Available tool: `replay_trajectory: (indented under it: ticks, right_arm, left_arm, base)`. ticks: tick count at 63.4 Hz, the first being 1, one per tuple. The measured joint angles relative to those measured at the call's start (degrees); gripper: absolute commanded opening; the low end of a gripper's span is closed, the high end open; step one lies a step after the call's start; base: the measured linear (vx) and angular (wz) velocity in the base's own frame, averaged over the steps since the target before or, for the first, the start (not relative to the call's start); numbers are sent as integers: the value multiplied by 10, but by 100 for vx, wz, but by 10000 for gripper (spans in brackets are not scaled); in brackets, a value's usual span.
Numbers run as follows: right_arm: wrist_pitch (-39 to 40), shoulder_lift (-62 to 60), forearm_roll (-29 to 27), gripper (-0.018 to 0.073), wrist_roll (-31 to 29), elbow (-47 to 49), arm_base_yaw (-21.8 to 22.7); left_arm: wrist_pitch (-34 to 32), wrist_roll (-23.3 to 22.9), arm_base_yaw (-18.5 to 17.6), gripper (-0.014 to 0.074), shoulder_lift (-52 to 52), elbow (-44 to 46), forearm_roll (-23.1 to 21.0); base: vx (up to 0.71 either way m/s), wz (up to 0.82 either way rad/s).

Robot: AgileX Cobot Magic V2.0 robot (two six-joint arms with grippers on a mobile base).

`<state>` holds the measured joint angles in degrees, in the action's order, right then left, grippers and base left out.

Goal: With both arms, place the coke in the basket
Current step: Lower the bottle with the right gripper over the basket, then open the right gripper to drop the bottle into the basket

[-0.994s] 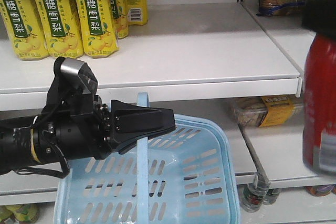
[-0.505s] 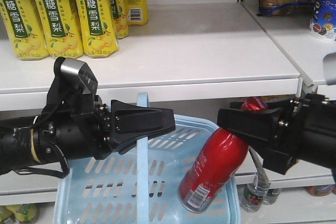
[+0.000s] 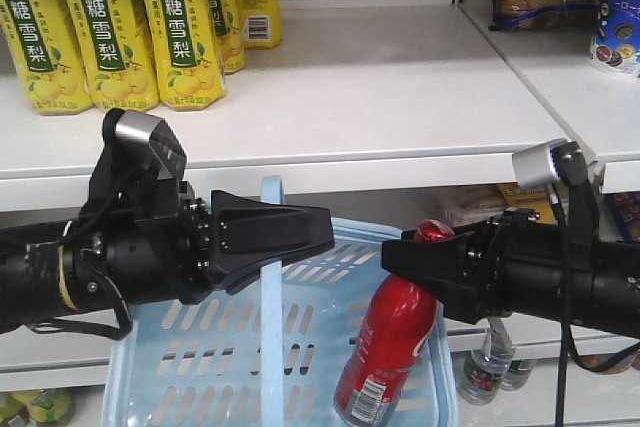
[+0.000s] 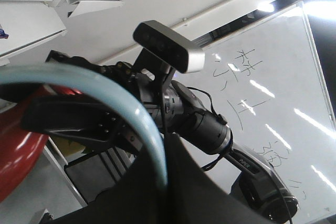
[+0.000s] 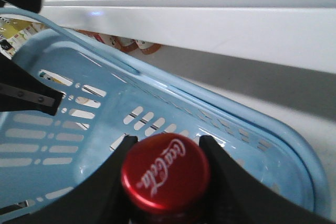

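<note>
Coke [image 3: 388,357] tilted, base down inside basket [image 3: 300,367], right side.
Right gripper [image 3: 425,262] clamps its cap; left gripper [image 3: 290,232] clenched on handle [image 3: 271,327]. Lower until seated, then release.

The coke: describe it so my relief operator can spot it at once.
Below the white shelf of yellow drink pouches hangs the light blue slotted plastic basket. At its right side a red Coca-Cola container tilts, red cap pinched by the right end effector. It is the only red item inside.
</note>
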<state>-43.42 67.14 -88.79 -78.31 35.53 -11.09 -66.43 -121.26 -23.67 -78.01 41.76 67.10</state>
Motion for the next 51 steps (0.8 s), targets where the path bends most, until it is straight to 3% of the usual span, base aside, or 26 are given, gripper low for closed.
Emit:
replay_trajectory:
  ticks: [16,37,42,51]
  right_arm:
    - [-4,23,2,129,-27,0,0]
    - [-29,23,-8,503,-40,1,0]
    - [-28,23,-9,538,-40,1,0]
    - [-26,23,-9,517,-40,1,0]
  left_arm:
    - [0,0,0,-6,0,0,0]
    - [0,0,0,-6,0,0,4]
    - [10,-1,0,-6,-2,-2,20]
    - [22,1,0,-6,-3,-2,28]
  base:
    - [0,0]
    - [0,0]
    - [0,0]
    - [0,0]
